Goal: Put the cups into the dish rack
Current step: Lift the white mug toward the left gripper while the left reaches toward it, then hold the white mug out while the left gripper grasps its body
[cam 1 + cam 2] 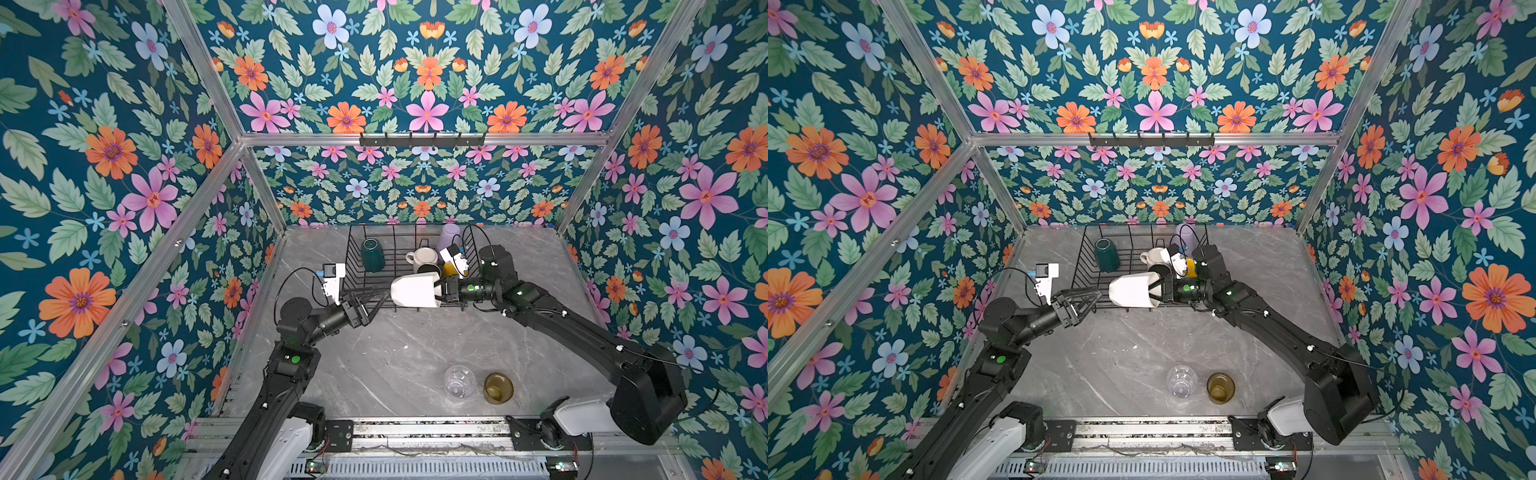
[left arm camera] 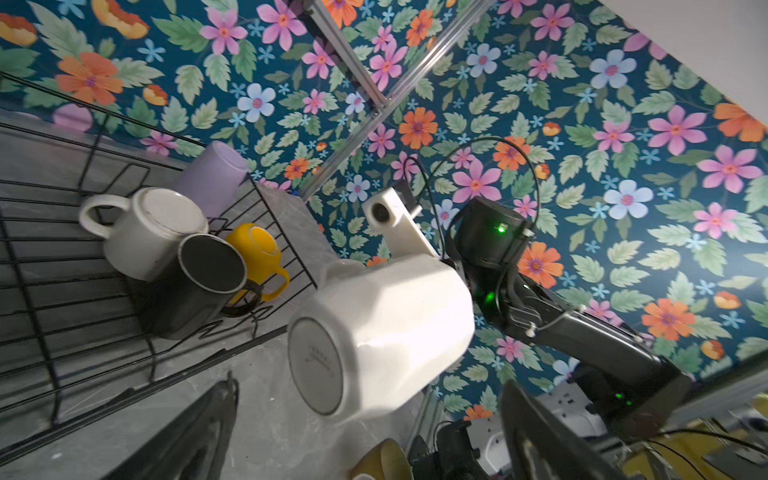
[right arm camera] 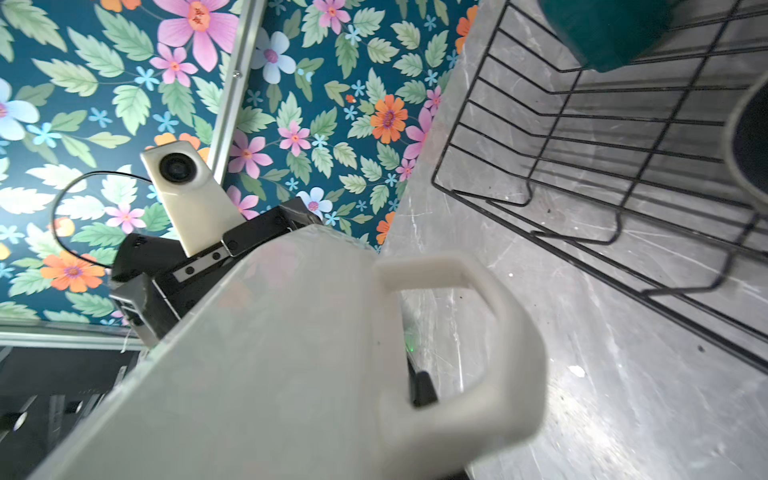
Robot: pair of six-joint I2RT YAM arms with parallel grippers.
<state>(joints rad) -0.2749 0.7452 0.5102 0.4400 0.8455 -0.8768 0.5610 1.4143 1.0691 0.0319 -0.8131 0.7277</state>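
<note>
Nearest, a ribbed aluminium rail (image 1: 415, 432) carries both arm bases at the edge of the grey veined marble tabletop (image 1: 374, 365). On the marble, a clear glass tumbler (image 1: 459, 382) and a squat amber glass (image 1: 498, 387) sit just beside each other, well apart from the rack.

Further in, the left gripper (image 1: 374, 304) hangs empty, its jaws spread wide. It faces the base of a faceted white ceramic mug (image 1: 415, 289). The right gripper (image 1: 441, 290) clamps that mug by its rim, sideways over the near edge of the black wire dish rack (image 1: 353, 257). Whether mug and wires touch is hard to judge.

Inside the rack are a dark green mug (image 1: 372, 254), a cream mug (image 1: 424, 257), a black mug (image 2: 199, 282), a yellow mug (image 2: 253, 249) and, at the far corner, a lilac tumbler (image 1: 450, 235).

Floral wallpaper (image 1: 124, 166) on aluminium framing encloses the table, and a black hook rail (image 1: 422, 139) crosses the back. The white mug's inside is hidden.
</note>
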